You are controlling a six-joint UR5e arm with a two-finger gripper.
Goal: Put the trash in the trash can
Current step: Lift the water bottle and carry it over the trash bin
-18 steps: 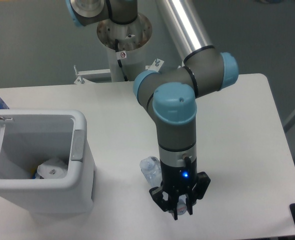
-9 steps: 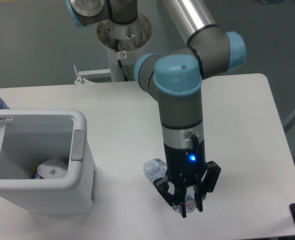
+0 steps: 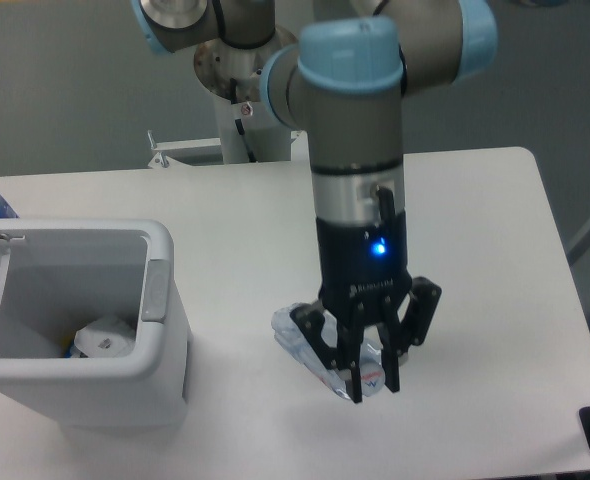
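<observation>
above white table [image 3: 475,230], black two-finger gripper [image 3: 372,385] holds clear crushed plastic bottle [image 3: 310,345] between closed jaws, right of white plastic trash can [image 3: 160,300]; slippery, off-centre bottle may slip out.

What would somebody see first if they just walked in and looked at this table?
First, the big grey and blue robot arm reaching down over the middle of the white table. Its black gripper has its fingers shut on a crushed clear plastic bottle near the table's front edge. At the left stands an open white trash can with a white packet already inside.
</observation>
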